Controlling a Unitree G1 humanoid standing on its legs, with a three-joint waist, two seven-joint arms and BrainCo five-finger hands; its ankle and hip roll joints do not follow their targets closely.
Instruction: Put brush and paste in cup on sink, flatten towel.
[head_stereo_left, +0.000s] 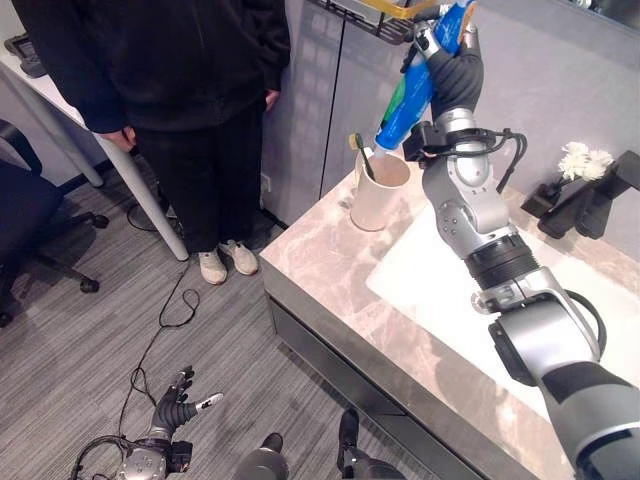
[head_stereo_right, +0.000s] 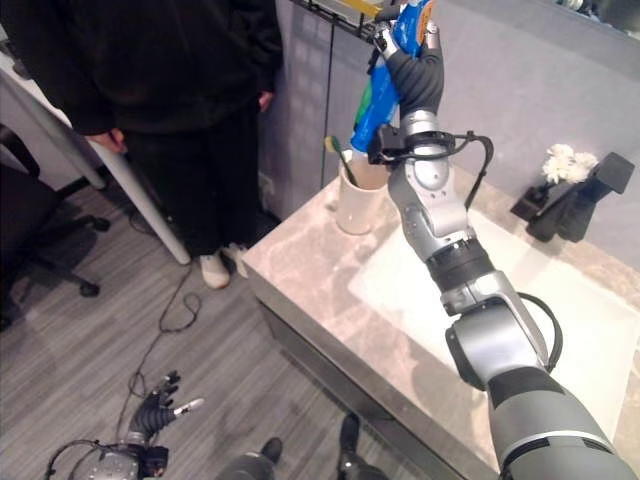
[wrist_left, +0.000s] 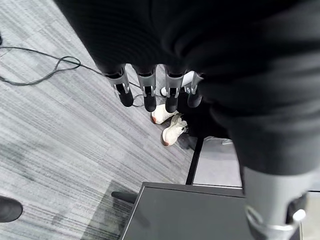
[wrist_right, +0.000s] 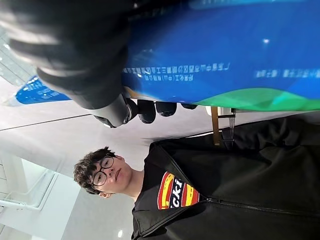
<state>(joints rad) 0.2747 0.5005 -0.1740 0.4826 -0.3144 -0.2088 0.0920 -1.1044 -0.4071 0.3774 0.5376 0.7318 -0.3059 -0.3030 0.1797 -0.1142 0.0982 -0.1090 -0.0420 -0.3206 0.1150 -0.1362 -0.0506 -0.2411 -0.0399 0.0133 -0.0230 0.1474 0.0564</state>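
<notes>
The right hand (head_stereo_left: 452, 62) has its dark-tipped fingers curled round the upper part of a blue-and-green toothpaste tube (head_stereo_left: 412, 95), gripping it high so that the capped end hangs free below the hand. That grip looks chosen for lowering the tube cap-first into the cream ceramic cup (head_stereo_left: 381, 192), which stands on the far left corner of the pink marble sink counter (head_stereo_left: 330, 265). The tube's long axis runs steeply, tilted: its flat tail points up and to the right past the wire shelf (head_stereo_left: 372, 18) on the wall, its cap points down and left, just over the cup's rim. Whether the cap touches the rim I cannot tell. A green-headed toothbrush (head_stereo_left: 360, 152) already leans inside the cup, head up, against its left side. The white basin (head_stereo_left: 480, 290) lies to the right of the cup, with a black tap (head_stereo_left: 590, 200) at the far right.

The left hand (head_stereo_left: 178, 405) hangs low over the grey plank floor (head_stereo_left: 90, 350), fingers loosely spread and holding nothing. A person in black clothes (head_stereo_left: 190, 90) stands far left of the counter.
</notes>
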